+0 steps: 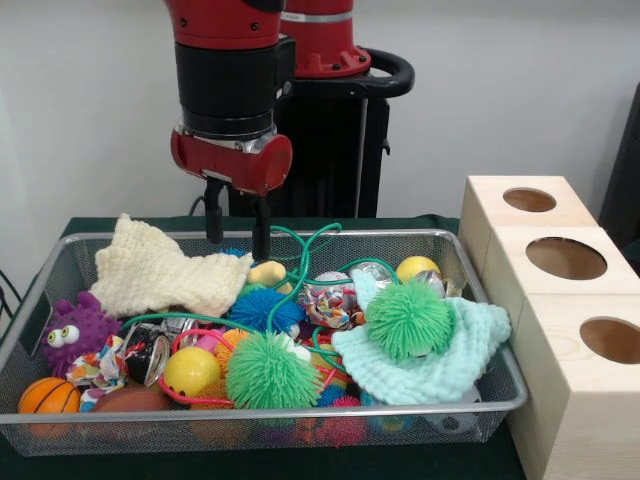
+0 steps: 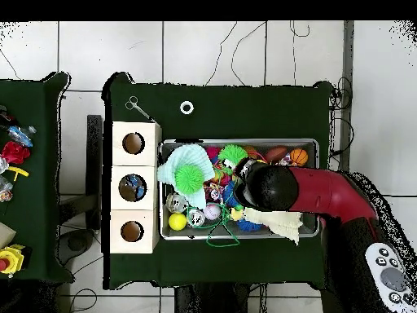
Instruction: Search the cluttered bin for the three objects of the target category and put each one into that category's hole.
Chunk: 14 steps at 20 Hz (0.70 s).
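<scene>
The arm hangs over the wire bin point(image 1: 480, 395), and the gripper point(image 1: 238, 228) has its two fingers apart and empty, tips above the clutter around the middle of the bin, beside the cream knitted cloth point(image 1: 165, 268). This looks like the search step: nothing is held, and no pick has been made.

The target category is not given, so which three things count cannot be told. If it is the soft spiky balls, two green ones show: one point(image 1: 268, 372) near the bin's front wall and one point(image 1: 408, 320) lying on the mint knitted cloth point(image 1: 440, 365) at the bin's right end. A blue one point(image 1: 262, 310) sits mid-bin, almost under the gripper.

Also counted: two yellow balls point(image 1: 190, 370) point(image 1: 416, 268), one small basketball point(image 1: 48, 397) and one purple monster toy point(image 1: 75, 330), both at the bin's left end.

Three wooden boxes point(image 1: 560, 275), each with one round hole, stand in a row just beside the bin's right end on the worktop point(image 2: 244, 114).

The next move calls for a straight descent onto one loose piece, avoiding the green cord point(image 1: 300, 245) looped across the pile.
</scene>
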### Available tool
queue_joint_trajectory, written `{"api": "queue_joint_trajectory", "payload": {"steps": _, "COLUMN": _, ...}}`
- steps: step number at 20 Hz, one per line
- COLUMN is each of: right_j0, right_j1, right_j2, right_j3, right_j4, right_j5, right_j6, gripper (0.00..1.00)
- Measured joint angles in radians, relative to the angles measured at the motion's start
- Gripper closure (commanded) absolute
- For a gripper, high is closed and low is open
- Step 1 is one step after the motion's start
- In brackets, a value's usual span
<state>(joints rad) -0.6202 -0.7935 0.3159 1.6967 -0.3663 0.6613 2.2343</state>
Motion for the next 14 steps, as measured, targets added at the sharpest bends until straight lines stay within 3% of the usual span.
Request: {"api": "queue_joint_trajectory", "payload": {"steps": 14, "right_j0": 0.054, "right_j1": -0.005, "right_j2": -0.057, "right_j3": -0.012, "right_j4": 0.002, "right_j5": 0.006, "right_j6": 0.0, "gripper": 0.0}}
